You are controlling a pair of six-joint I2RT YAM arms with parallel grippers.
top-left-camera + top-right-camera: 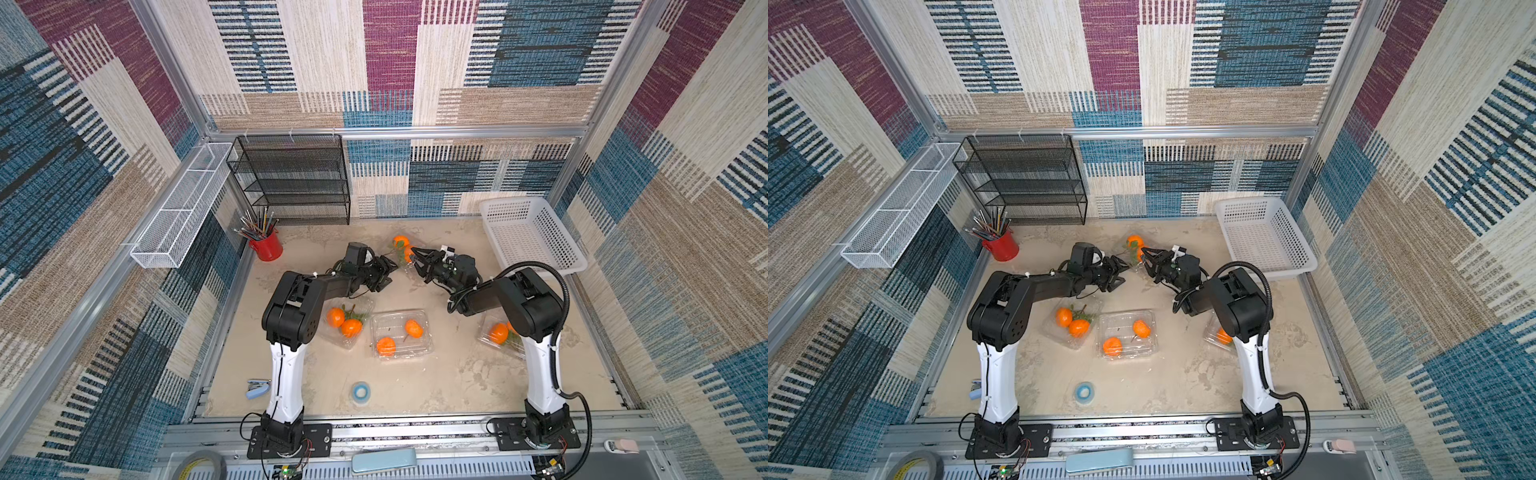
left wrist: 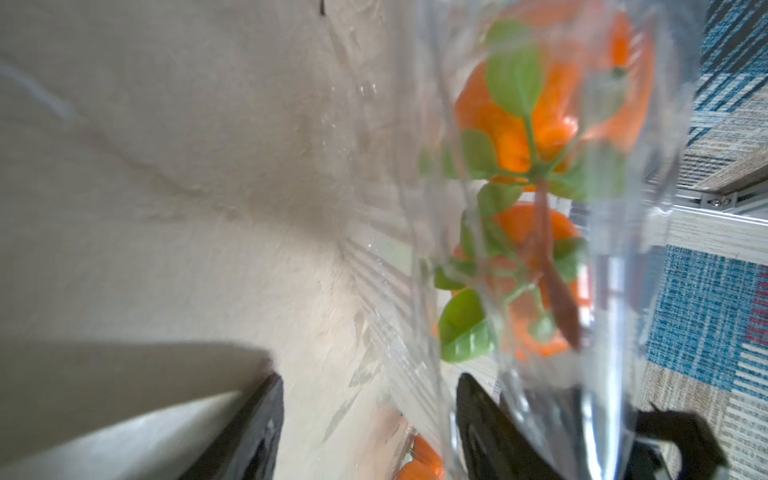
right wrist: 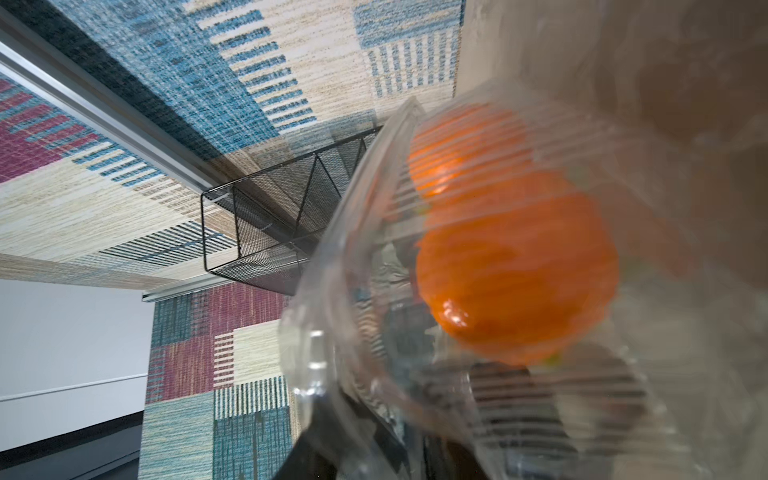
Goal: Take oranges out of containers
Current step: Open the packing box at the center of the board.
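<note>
The far clear container [image 2: 386,291] holds two oranges [image 1: 401,241] joined by leaves; they also show in the other top view [image 1: 1134,241]. My left gripper [image 1: 390,274] is open at its near-left side. In the left wrist view, one of its fingers [image 2: 478,415] sits between the ribbed wall and the lid sheet. My right gripper [image 1: 415,255] is part open at the container's right side [image 3: 332,332]. Its fingers [image 3: 316,457] show dark through the plastic. Nearer me stand three containers: a left one [image 1: 349,340] with a leafy pair, an open middle one [image 1: 376,324] with two oranges, and a right one [image 1: 484,338] partly under my right arm.
A white perforated basket [image 1: 532,237] stands at the back right. A red cup of pencils [image 1: 266,247] and a black mesh shelf [image 1: 291,178] are at the back left, with a white wire trough [image 1: 178,212] on the left wall. A blue tape roll [image 1: 360,391] and a stapler [image 1: 257,388] lie near the front.
</note>
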